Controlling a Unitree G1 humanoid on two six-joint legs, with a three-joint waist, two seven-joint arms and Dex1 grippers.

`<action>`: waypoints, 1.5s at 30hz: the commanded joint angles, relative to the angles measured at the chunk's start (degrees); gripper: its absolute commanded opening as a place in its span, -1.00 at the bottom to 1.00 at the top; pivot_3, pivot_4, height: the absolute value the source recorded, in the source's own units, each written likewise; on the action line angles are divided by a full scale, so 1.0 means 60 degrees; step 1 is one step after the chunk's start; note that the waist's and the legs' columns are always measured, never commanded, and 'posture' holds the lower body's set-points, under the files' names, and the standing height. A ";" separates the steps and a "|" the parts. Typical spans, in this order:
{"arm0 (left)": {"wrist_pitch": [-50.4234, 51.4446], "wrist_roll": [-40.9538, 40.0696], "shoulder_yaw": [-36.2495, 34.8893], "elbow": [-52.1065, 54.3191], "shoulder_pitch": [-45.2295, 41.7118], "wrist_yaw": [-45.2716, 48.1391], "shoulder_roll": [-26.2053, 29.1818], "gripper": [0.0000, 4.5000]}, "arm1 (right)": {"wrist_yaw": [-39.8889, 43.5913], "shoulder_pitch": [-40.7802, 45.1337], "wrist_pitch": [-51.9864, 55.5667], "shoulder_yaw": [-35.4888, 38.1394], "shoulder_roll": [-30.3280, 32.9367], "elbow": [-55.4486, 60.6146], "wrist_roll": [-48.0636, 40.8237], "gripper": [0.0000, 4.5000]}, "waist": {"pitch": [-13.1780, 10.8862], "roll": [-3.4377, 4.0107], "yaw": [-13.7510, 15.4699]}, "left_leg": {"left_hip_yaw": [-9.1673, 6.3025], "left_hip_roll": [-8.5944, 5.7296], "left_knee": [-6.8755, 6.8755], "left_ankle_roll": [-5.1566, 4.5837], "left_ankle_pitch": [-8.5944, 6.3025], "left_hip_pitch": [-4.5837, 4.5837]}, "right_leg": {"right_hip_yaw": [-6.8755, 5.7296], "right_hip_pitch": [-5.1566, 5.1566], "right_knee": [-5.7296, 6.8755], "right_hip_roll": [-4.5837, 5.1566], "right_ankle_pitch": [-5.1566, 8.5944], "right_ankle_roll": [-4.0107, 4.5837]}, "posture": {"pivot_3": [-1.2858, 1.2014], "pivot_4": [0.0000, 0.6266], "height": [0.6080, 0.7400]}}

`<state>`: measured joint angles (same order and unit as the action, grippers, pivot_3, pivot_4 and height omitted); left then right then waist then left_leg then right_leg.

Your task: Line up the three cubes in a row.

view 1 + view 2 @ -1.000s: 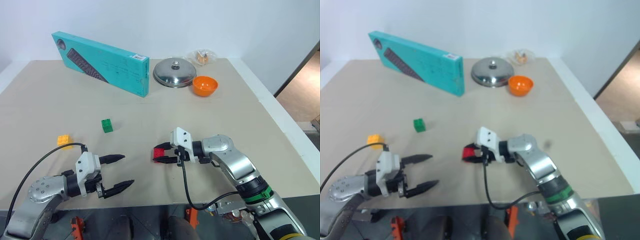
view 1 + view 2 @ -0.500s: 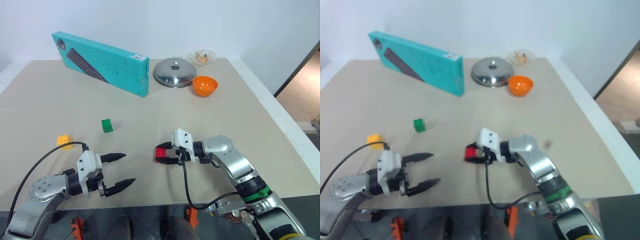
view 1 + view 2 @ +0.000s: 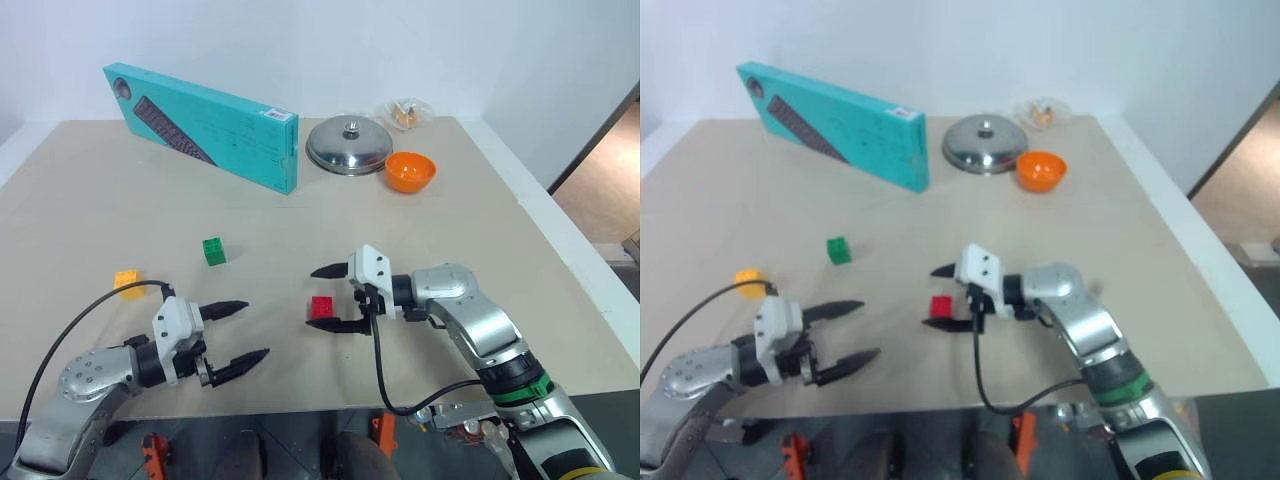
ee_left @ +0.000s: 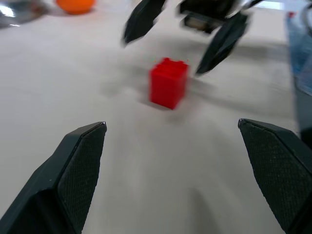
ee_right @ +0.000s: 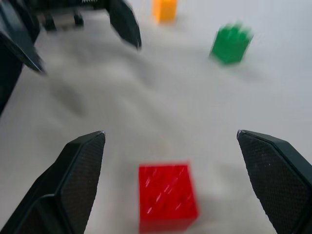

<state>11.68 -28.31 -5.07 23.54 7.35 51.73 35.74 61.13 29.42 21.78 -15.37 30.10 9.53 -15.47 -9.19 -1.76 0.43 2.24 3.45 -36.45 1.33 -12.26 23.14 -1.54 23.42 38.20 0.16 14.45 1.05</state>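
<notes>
The red cube [image 3: 322,307] sits on the table between the wide-spread fingers of my right pincer [image 3: 331,297], touching neither, so I should lift that pincer straight away and not bump the cube. I count three cubes, one red, one green [image 3: 213,250] and one yellow-orange [image 3: 127,281]. The green and yellow-orange ones lie beyond my left pincer [image 3: 243,331], which is spread wide and holds nothing.

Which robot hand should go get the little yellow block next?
Probably the left. The small yellow-orange studded plastic cube sits on the robot's left, close to the open left gripper. The open right gripper is farther away, with its fingers around the small red studded cube.
</notes>
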 commanded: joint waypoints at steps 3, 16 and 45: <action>0.0701 0.0122 -0.0834 0.0066 -0.0257 -0.1883 -0.0520 1.00 | -0.0959 -0.0705 0.1345 0.1093 0.0234 0.2278 -0.0917 0.99 | 0.0001 -0.0002 0.0002 | -0.0002 0.0000 0.0001 0.0002 -0.0001 0.0001 | 0.0004 0.0000 -0.0002 0.0003 0.0001 -0.0002 | 0.03 -0.52 1.00; 0.1537 0.0898 -0.1266 -0.0799 -0.1439 -0.4128 -0.1036 1.00 | -0.2381 -0.1118 0.1348 0.0919 0.0296 0.3242 -0.0413 0.99 | -0.0001 -0.0009 0.0000 | 0.0001 -0.0022 -0.0002 0.0003 0.0000 -0.0009 | 0.0019 -0.0001 -0.0001 -0.0001 -0.0011 -0.0014 | 0.03 -0.52 1.00; 0.3108 0.2172 -0.0320 -0.1128 -0.2890 -0.7189 -0.3476 1.00 | -0.2452 -0.0673 0.1264 0.1438 0.0131 0.2512 -0.0824 0.99 | -0.0007 -0.0025 -0.0001 | 0.0000 -0.0058 -0.0003 0.0005 -0.0002 -0.0004 | 0.0046 -0.0001 -0.0004 -0.0001 -0.0018 -0.0038 | 0.03 -0.52 1.00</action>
<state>30.25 -16.06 -6.65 16.48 -8.94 9.88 15.19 47.01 24.13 28.79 -9.05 31.50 23.37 -18.06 -9.23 -1.91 0.43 2.24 3.10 -36.47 1.37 -12.27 23.12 -1.25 23.41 38.18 0.16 14.34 0.82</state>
